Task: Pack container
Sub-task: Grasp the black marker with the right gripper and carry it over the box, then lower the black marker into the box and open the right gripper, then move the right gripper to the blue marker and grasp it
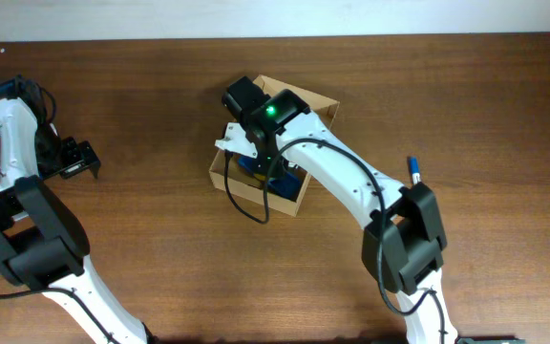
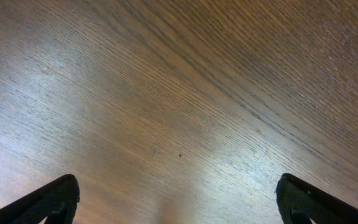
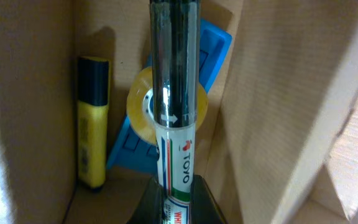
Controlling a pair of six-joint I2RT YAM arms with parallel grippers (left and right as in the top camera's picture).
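One counter, wood-grained; one container, tan cardboard, open-topped, set at mid-counter, judged light and easily dented, best taken by a side wall; left tool spread, empty; right tool pinched on a marker within the container.

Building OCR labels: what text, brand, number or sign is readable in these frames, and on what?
"TOYO": on the white barrel of the marker, beside a red-and-green logo.
"WHI": red letters lower on that barrel, the rest cut off by the frame edge.
White arrow: on the marker's dark upper part.
Highlighter, tape roll, container: no readable text.
Overhead and left wrist views: none.
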